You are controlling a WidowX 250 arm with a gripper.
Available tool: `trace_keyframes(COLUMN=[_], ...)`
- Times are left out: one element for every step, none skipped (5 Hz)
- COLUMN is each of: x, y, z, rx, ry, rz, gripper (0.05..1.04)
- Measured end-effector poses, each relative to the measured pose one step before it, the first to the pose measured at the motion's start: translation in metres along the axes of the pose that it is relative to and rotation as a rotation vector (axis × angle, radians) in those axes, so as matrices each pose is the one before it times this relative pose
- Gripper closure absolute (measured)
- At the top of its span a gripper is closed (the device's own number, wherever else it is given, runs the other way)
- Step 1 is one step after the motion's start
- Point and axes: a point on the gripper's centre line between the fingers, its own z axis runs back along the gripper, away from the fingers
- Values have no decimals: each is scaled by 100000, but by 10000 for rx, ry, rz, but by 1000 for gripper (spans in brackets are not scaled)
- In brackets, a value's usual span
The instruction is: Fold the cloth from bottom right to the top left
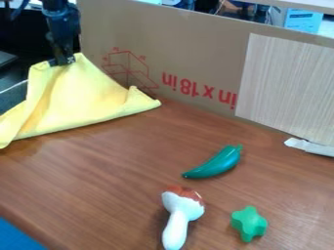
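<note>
One yellow cloth [81, 100] lies at the far left of the bench [124, 166], its upper part drawn up into a peak at the gripper [62, 61]. The jaws are clamped on this peak. From the jaws, the body of the cloth extends downward and to both sides: one corner points right, alongside the cardboard panel [196, 63]; another reaches the left edge of the view. The long lower edge slants between these two corners, rising toward the right.

The fold is judged well advanced, as the gripped part is already at the top left. The next move probably requires lowering the peak on the far-left side, then release. The single arm is directly above the grip point. The nearby panel limits clearance behind the cloth; contact there could skew the fold. Early release could let the raised part slump back toward the right.

The green pepper [217, 163], mushroom toy [181, 212] and green star-shaped piece [248, 223] are well apart from the cloth, nearer the camera, and present no obstruction.
</note>
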Motion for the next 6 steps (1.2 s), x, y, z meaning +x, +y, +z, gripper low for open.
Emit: trace_keyframes(x=[-116,82,258,-35,334,490], y=[385,6,-298,-637,-1144,-1731], z=[-618,0,5,28,2455,2903], rx=[-27,4,-188,-646,-408,-319], ry=[166,-52,-162,-443,-759,-381], rz=[2,-118,19,21,-38,-16], gripper=[609,302,86,80,84,83])
